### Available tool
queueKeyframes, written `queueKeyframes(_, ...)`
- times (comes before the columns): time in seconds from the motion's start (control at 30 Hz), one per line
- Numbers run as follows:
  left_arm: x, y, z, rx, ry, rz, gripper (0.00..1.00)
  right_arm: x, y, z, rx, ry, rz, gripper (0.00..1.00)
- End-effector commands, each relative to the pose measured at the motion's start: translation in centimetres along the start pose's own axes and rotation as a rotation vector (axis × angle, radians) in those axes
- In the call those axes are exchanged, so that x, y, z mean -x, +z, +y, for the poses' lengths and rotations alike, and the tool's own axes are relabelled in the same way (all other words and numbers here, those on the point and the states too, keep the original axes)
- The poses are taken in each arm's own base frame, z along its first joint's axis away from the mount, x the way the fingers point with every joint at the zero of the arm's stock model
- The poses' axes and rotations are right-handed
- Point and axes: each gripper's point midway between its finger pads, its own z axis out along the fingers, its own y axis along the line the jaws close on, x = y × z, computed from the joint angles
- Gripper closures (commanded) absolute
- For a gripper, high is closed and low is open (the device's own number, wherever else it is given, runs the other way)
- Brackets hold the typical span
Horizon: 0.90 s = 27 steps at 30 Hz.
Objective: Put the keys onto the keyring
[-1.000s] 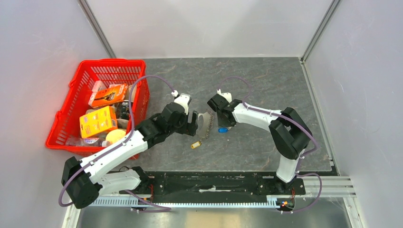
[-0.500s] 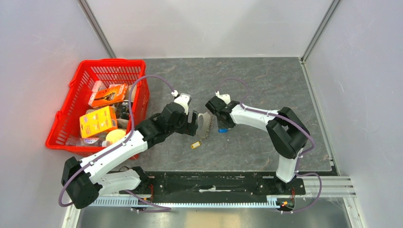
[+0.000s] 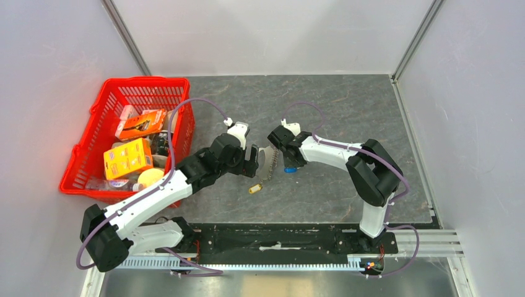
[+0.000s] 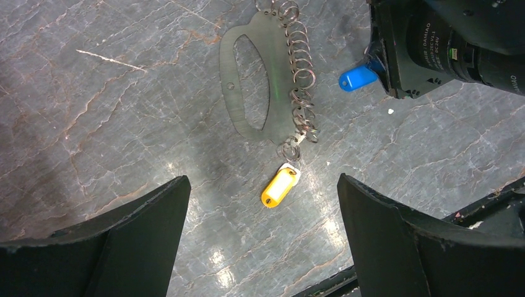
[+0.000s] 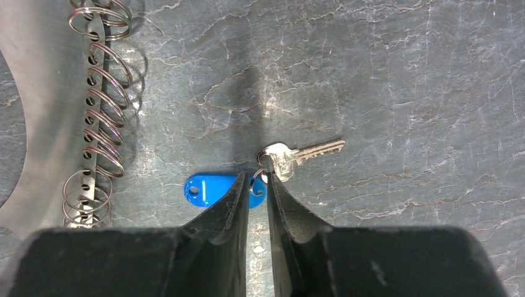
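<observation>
— Right hand: what does it hold?
— It is closed to a narrow slit on the blue key, at the end where a small ring joins the tag to a silver blade; it looks like a pinch, though the tag lies flat on the bench, not lifted.
— And the left hand?
— Spread wide, holding nothing; it hovers over the keyring.
— Where does the keyring lie?
— Flat on the bench between the two hands; it is a grey plate with an oval cut-out and a row of split rings along one edge.
— The yellow key?
— At the near end of that row; its little ring touches the last ring there; I judge it hooked on, though I cannot be sure.
— So how far along?
— About half, by my reckoning; the yellow key seems done; the blue key is near the ring row but apart from it, joined to nothing.
— What is left?
— Lift the blue key, bring its small ring to a free split ring and thread it on; the left hand would likely have to steady the plate; the small ring slipping out of the pinch is the risk.
</observation>
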Motion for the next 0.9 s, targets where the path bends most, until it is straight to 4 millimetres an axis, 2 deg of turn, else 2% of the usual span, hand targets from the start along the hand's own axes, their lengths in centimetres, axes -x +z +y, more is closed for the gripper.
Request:
queueKeyframes(0.0,1.4,-0.6,-0.4,-0.022,-0.039,-0.058,0.04,0.1,0.3,-0.3,-0.034,0.014,-0.014,0.77)
queueKeyframes(0.63,1.4,-0.5,-0.5,-0.024,-0.038,-0.056,0.04,-1.0,0.6,-1.2,-0.06,0.01,-0.004,0.85)
queueKeyframes(0.73,1.5,-0.5,-0.5,-0.023,-0.039,-0.059,0.04,-1.0,0.5,-1.2,-0.059,0.01,-0.004,0.9)
queueKeyframes(0.83,1.4,-0.5,-0.5,-0.023,-0.038,-0.058,0.04,-1.0,0.4,-1.3,-0.06,0.008,-0.003,1.0)
queueKeyframes(0.87,1.4,-0.5,-0.5,-0.023,-0.038,-0.058,0.04,-1.0,0.4,-1.3,-0.061,0.008,-0.003,1.0)
